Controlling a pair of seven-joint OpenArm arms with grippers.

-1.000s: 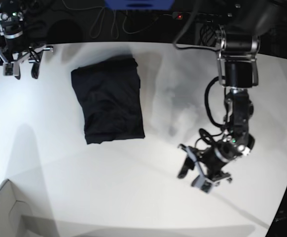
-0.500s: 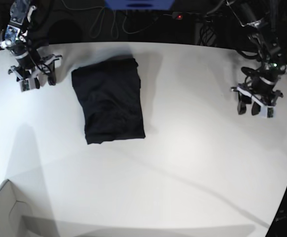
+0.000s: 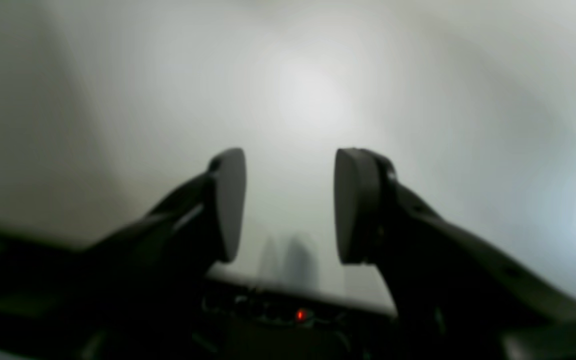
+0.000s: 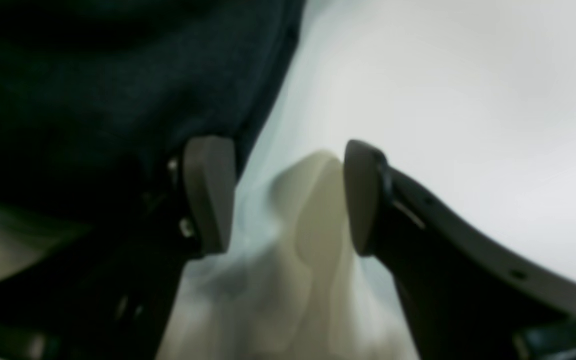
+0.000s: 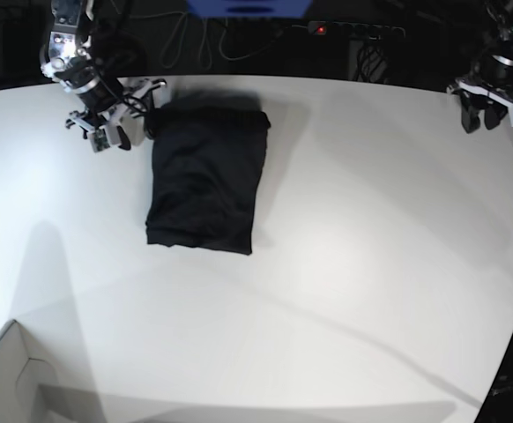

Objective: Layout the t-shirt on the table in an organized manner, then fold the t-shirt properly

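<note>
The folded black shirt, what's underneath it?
The black shirt lies flat on the white table, which shows all around it. Whatever its folded layers cover is hidden.

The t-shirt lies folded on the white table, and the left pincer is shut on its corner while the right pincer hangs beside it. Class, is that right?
Not quite. The left pincer is open over bare table, far from the t-shirt, as the base view shows. The rest holds: the right pincer hangs beside the folded shirt.
</note>
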